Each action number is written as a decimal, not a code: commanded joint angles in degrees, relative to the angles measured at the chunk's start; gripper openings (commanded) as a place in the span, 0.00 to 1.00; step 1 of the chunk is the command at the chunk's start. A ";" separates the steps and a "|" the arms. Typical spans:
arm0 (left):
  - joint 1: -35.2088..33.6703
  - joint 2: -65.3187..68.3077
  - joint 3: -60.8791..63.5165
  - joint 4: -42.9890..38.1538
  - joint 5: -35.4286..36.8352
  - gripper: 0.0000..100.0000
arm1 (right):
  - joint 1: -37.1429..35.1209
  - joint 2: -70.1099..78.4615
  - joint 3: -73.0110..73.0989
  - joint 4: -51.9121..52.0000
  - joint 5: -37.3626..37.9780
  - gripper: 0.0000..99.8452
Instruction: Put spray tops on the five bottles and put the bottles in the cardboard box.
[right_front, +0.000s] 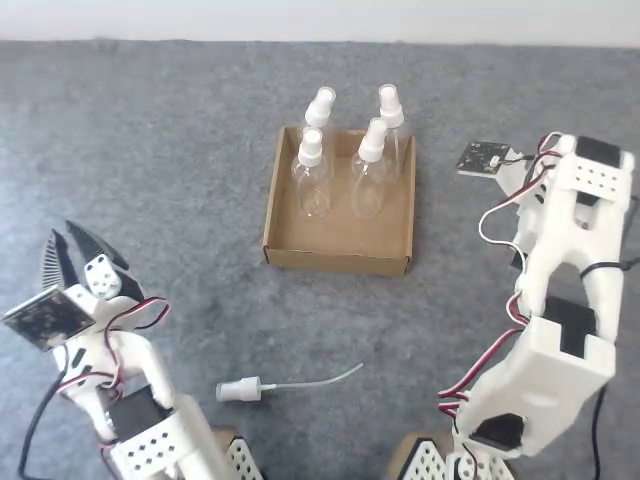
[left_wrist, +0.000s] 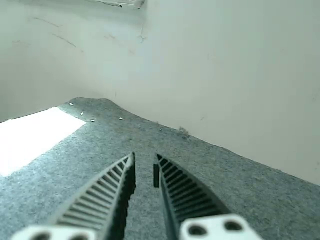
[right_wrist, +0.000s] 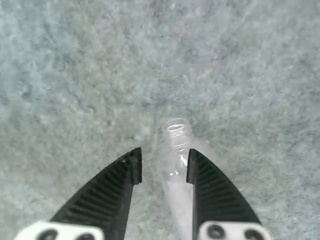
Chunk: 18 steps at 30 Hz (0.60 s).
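Bottle (right_wrist: 178, 134), neck open, below fingers of part-shut right hand (right_wrist: 164, 151); spray top (right_front: 240, 391) loose.

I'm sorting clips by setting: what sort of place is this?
Probably a small robotics test bench, not a home or factory: a table covered in a grey felt-like mat against a bare pale wall, with a cardboard box of spray bottles and one loose spray top laid out.

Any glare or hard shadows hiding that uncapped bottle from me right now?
Right wrist view: even light, no glare; the clear bottle shows faintly on the grey carpet, its neck rim plainest. High view: soft shadows only, spray top plain. Left wrist view: one bright white patch on the carpet.
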 joint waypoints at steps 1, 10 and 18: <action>0.00 -1.05 -0.66 -1.32 -0.53 0.06 | 0.66 -1.71 -3.87 2.95 -0.53 0.15; 0.00 -0.97 -0.66 -1.32 -0.53 0.06 | 3.12 -9.01 -3.69 4.00 -0.18 0.26; 0.00 -0.97 -0.66 -1.32 -0.53 0.06 | 6.37 -10.51 -3.69 10.07 6.33 0.26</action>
